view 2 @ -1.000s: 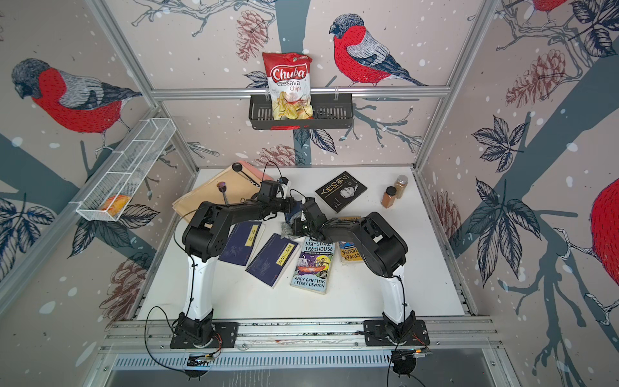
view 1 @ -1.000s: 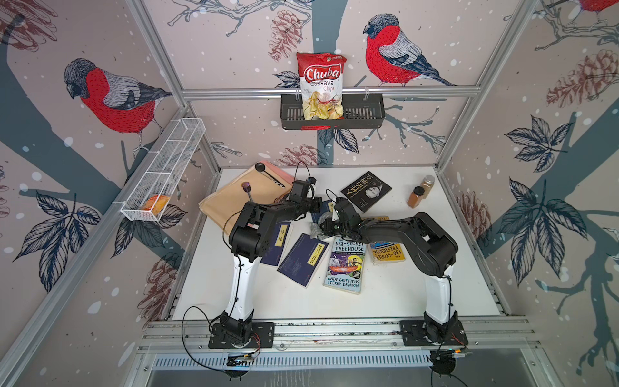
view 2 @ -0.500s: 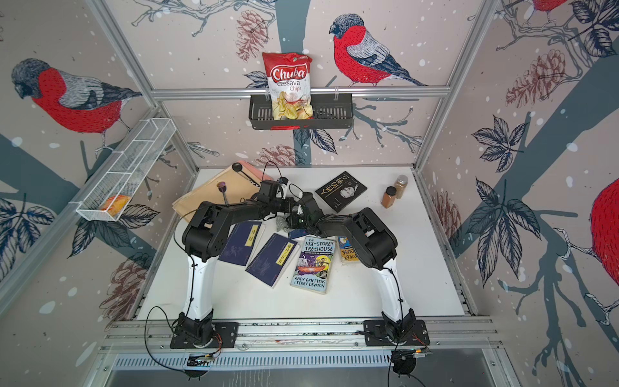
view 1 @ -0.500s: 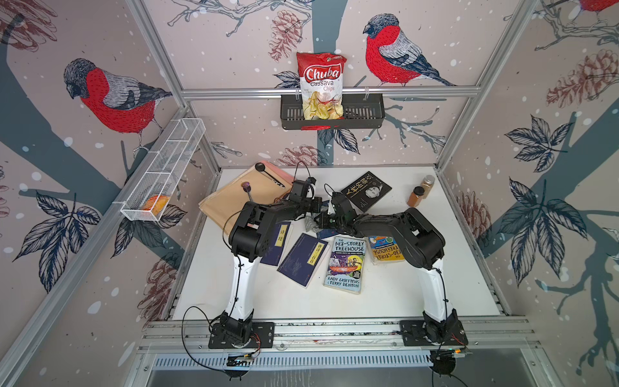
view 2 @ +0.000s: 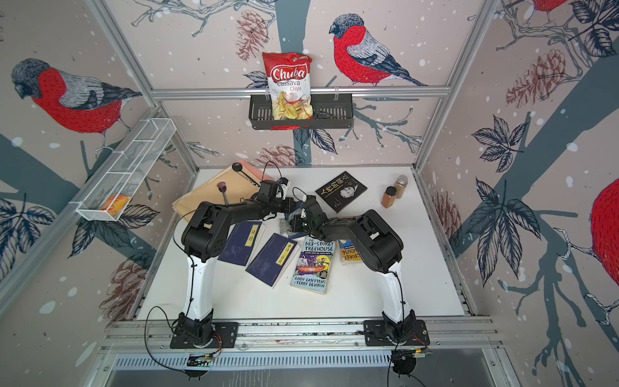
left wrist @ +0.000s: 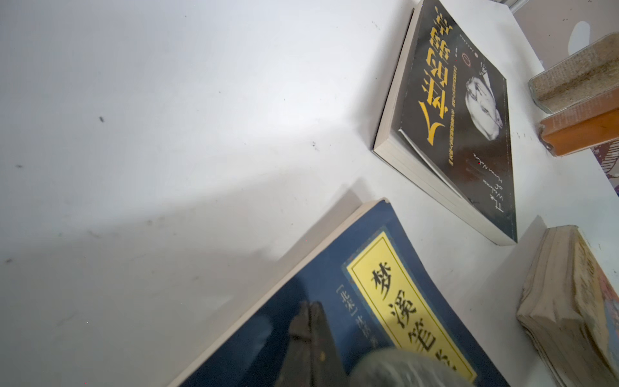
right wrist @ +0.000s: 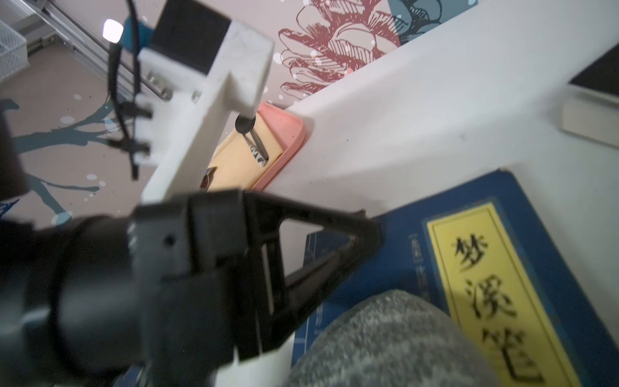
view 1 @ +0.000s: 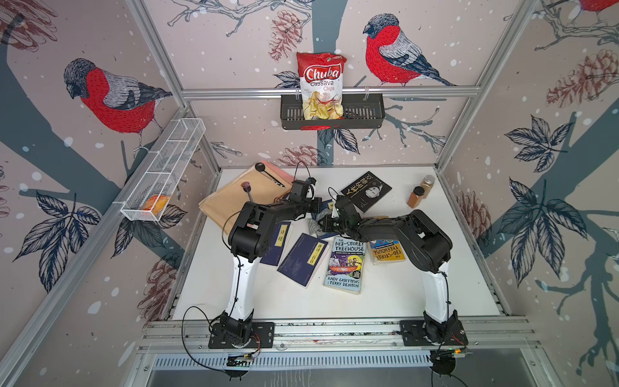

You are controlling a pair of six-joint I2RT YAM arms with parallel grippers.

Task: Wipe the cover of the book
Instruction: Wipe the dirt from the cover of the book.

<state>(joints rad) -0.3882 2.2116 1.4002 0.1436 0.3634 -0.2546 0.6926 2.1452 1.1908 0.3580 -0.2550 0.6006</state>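
The book [left wrist: 338, 321] is dark blue with a yellow title label and lies flat mid-table, mostly hidden under the arms in both top views. Only a blue corner [view 1: 326, 205] of it shows there. My left gripper [left wrist: 310, 305] is shut, and its tips rest on the blue cover; the right wrist view shows its black fingers [right wrist: 368, 231] over the cover's edge. A grey cloth [right wrist: 385, 341] lies bunched on the cover beside the label. My right gripper [view 1: 322, 222] is shut on that cloth [view 1: 313, 228], which hides its fingertips.
Two more blue books [view 1: 303, 259] [view 1: 279, 243], a Treehouse paperback [view 1: 345, 264] and a yellow one [view 1: 387, 254] lie toward the front. A black book [view 1: 366, 191] and two spice jars [view 1: 415, 197] sit behind. A tan board with spoons [view 1: 241, 197] fills the back left.
My right gripper has dragged the cloth a little toward the back across the cover, and its elbow has shifted. The left arm has stayed in place.
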